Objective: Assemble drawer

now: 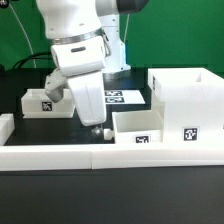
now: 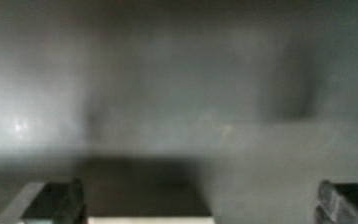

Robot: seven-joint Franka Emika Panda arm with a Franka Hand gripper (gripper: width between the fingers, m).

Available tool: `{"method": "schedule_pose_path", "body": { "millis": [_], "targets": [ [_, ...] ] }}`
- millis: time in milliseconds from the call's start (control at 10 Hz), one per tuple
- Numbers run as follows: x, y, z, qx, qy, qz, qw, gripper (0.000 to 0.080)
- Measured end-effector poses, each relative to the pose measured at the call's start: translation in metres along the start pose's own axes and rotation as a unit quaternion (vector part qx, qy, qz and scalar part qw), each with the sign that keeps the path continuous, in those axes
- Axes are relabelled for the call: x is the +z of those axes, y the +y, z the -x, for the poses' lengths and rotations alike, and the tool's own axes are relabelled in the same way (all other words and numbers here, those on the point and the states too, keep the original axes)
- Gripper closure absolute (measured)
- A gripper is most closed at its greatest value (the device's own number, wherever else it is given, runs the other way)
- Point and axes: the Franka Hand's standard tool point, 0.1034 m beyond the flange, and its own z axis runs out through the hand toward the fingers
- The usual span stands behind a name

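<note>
The tall white box casing (image 1: 186, 92) stands at the exterior view's right, with a square tag low on its front. A shallow white tray (image 1: 140, 126) with a tag sits just in front of it, toward the middle. A second tagged tray (image 1: 42, 101) lies at the left, behind the arm. My gripper (image 1: 97, 128) points down close to the table, just left of the middle tray's wall. In the wrist view the gripper (image 2: 201, 205) is open wide, one finger (image 2: 51, 200) at each side, with only a blurred grey surface between them. It holds nothing.
The marker board (image 1: 122, 97) lies flat behind the gripper, between the two trays. A long low white border rail (image 1: 60, 153) runs along the front, and a short rail piece (image 1: 5, 125) sits at the far left. The black table shows in front of the rail.
</note>
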Motion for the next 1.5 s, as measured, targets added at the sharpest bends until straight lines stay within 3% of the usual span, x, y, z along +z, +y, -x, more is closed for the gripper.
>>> {"method": "schedule_pose_path", "body": {
  "millis": [400,1100,1300,1500],
  "targets": [
    [0.002,0.001,-0.011,0.042,-0.001,-0.002,0.999,0.015],
    [0.005,0.002,-0.012,0.081,-0.004,0.004,0.997,0.015],
    [0.002,0.011,-0.012,0.065,-0.005,0.003,0.998,0.015],
    [-0.001,0.026,-0.021,0.057,-0.002,0.006,0.998,0.015]
  ]
}}
